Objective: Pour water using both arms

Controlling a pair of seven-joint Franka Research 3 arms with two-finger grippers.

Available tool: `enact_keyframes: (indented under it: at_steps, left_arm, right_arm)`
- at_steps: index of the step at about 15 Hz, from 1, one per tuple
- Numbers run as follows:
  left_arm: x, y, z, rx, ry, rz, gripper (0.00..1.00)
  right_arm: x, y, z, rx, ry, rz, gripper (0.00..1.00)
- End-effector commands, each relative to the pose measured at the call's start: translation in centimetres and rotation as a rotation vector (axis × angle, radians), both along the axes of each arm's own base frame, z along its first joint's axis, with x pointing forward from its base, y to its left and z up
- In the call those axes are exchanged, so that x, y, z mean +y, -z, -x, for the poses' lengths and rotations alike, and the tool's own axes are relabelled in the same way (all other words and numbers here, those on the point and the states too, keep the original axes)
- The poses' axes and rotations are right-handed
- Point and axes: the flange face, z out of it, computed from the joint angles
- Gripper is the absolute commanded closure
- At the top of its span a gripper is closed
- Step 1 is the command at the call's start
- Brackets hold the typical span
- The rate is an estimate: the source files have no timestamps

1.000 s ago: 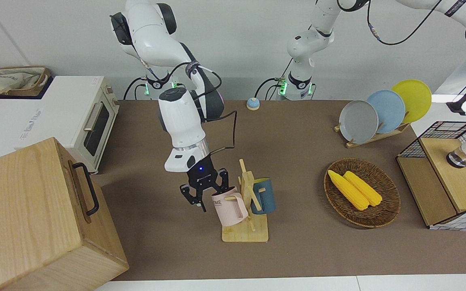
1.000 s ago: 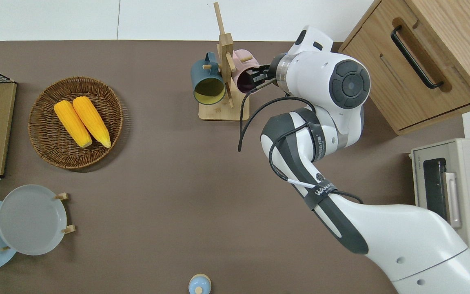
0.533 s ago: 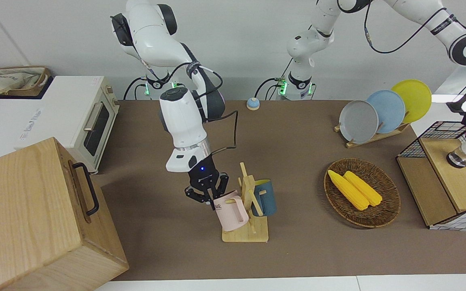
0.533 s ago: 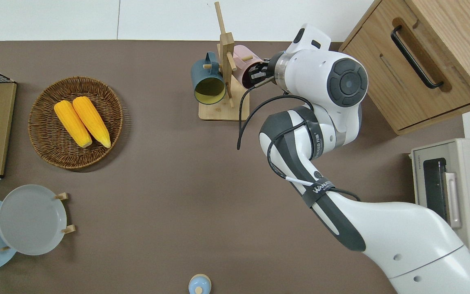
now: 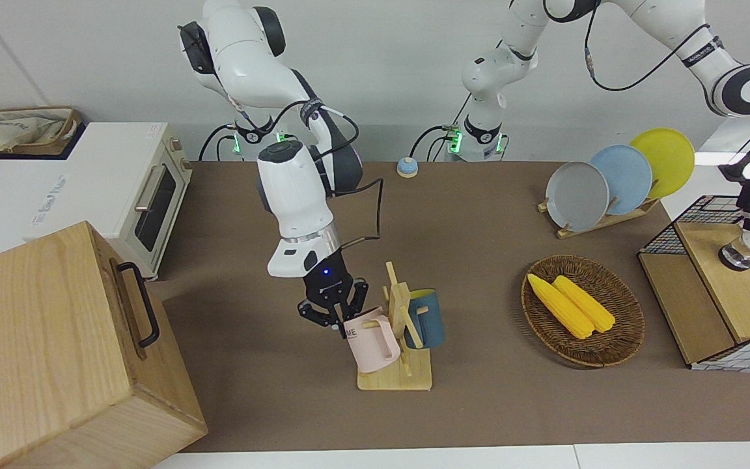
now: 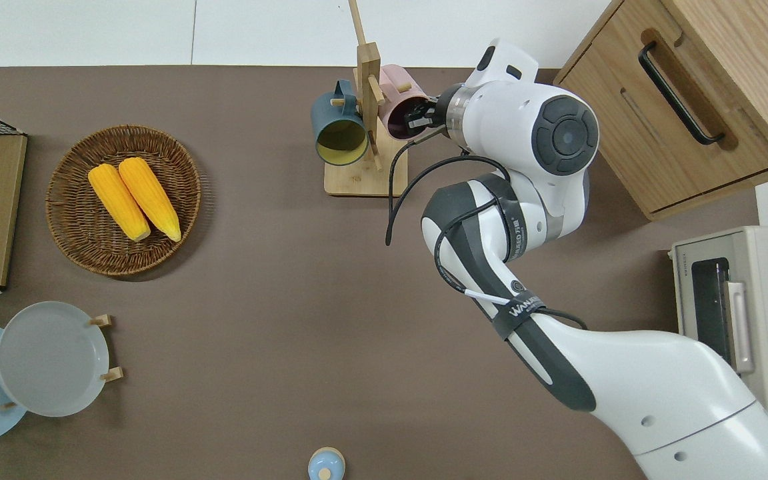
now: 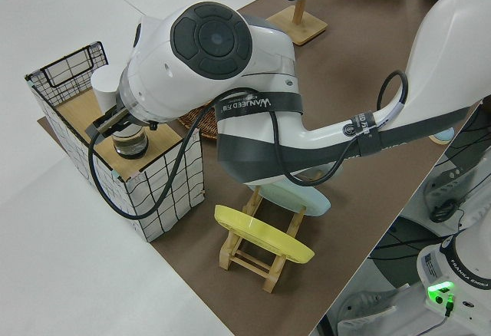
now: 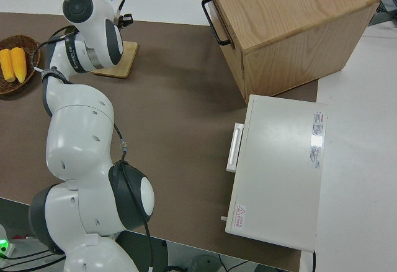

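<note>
Right tool (image 5: 339,315) clamped on pink mug (image 5: 370,339) rim at rack (image 5: 401,312); left tool (image 7: 115,117) at jar (image 7: 129,141), grip unclear. Next: unhook mug

Two glossy white jointed arms (image 5: 287,189) with dark grey joint bands, black cables and black pincers (image 5: 334,307).

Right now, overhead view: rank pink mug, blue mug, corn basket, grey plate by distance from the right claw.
1. Pink mug: on the rack, at the right claw.
2. Blue mug: same rack, toward the left arm's end.
3. Corn basket: farther toward that end.
4. Grey plate: farthest, nearer the robots.
</note>
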Motion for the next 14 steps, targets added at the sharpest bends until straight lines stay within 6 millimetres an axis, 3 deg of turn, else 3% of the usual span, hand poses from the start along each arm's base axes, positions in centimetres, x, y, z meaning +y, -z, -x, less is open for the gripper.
enact_keyframes:
  at_steps: [1,3,10,12,14]
  left_arm:
    - [0.4,1.3,-0.2,-0.035,0.0,-0.015,0.0]
    - [0.3,1.4,-0.4,-0.036,0.001,-0.015,0.0]
    - [0.1,2.4,-0.9,-0.037,-0.014,0.002,0.01]
    - [0.1,2.4,-1.0,-0.038,-0.016,0.005,0.22]
    - [-0.1,2.2,-1.2,-0.04,-0.017,0.007,0.58]
  right_arm:
    - [-0.4,-0.7,-0.4,0.009,0.0,0.019,1.0]
    - [-1.0,-1.1,-0.3,0.032,0.005,0.029,1.0]
    - [-3.4,-5.1,0.3,0.045,0.025,0.037,1.0]
    - [-5.1,-5.6,0.0,0.039,0.044,0.038,1.0]
    - [-5.7,-6.0,0.0,0.038,0.049,0.039,1.0]
